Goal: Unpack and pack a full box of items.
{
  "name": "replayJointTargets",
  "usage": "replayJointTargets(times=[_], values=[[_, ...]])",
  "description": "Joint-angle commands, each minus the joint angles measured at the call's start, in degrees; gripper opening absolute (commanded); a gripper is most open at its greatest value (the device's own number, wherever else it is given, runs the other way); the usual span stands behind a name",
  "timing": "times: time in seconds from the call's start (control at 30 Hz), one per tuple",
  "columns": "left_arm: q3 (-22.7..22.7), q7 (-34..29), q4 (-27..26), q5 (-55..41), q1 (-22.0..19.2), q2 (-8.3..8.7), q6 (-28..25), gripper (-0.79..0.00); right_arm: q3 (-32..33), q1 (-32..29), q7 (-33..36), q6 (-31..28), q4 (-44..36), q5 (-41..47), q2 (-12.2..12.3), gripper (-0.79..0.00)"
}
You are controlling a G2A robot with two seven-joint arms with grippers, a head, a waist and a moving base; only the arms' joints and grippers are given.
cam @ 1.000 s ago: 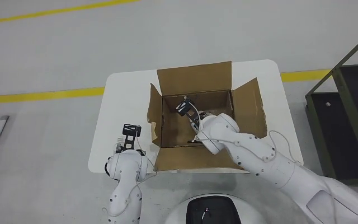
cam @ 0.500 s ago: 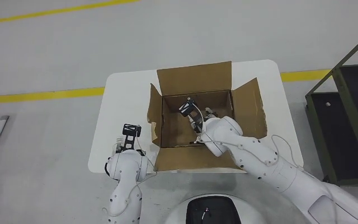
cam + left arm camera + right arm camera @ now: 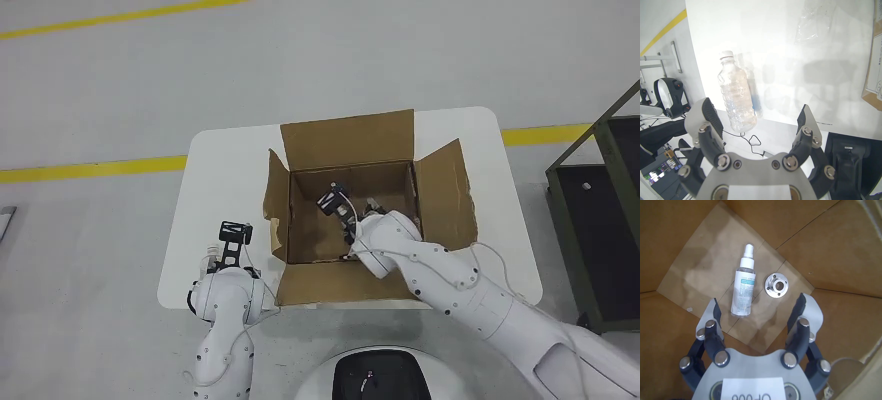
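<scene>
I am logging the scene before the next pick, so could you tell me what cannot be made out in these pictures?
- Top view: the right arm covers part of the box floor; anything under it is hidden.
- Left wrist view: the clear bag is too faint to tell its contents; the edge cuts off the box.
- Right wrist view: the right gripper hides the box floor beneath it.

box (image 3: 345, 140) floor largely covered by the right arm (image 3: 425, 262) from above, box corner cut off at the left wrist view's edge, clear bag (image 3: 810, 24) faint on the white table (image 3: 772, 41)
</scene>
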Motion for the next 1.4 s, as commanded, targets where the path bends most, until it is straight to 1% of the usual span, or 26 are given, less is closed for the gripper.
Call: replayJointTargets(times=[0.0, 0.13, 0.43, 0.57, 0.63, 0.73, 0.83, 1.1, 1.37], values=[[0.0, 0.0, 0.0, 0.0, 0.0, 0.00, 0.0, 0.000, -0.1, 0.2, -0.1, 0.0, 1.1, 0.3, -0.4, -0.449], [0.0, 0.0, 0.0, 0.0, 0.0, 0.00, 0.0, 0.000, -0.1, 0.4, -0.3, -0.1, 2.8, 0.5, -1.2, -0.462], [0.0, 0.0, 0.0, 0.0, 0.0, 0.00, 0.0, 0.000, 1.3, -0.1, -0.5, 0.3, 5.0, 1.0, -2.2, -0.443], [0.0, 0.0, 0.0, 0.0, 0.0, 0.00, 0.0, 0.000, 2.8, -0.8, -1.7, 0.7, 5.3, 2.4, -2.5, -0.416], [0.0, 0.0, 0.0, 0.0, 0.0, 0.00, 0.0, 0.000, 3.9, -1.3, -2.8, 1.5, 5.5, 3.7, -2.6, -0.413], [0.0, 0.0, 0.0, 0.0, 0.0, 0.00, 0.0, 0.000, 4.9, -1.7, -3.8, 2.0, 5.9, 3.9, -2.7, -0.431], [0.0, 0.0, 0.0, 0.0, 0.0, 0.00, 0.0, 0.000, 5.9, -2.3, -4.4, 2.6, 6.3, 4.8, -2.9, -0.416], [0.0, 0.0, 0.0, 0.0, 0.0, 0.00, 0.0, 0.000, 6.8, -3.4, -5.5, 2.4, 7.0, 6.3, -3.6, -0.419], [0.0, 0.0, 0.0, 0.0, 0.0, 0.00, 0.0, 0.000, 8.5, -3.3, -6.6, 1.1, 7.6, 6.4, -3.8, -0.397]])
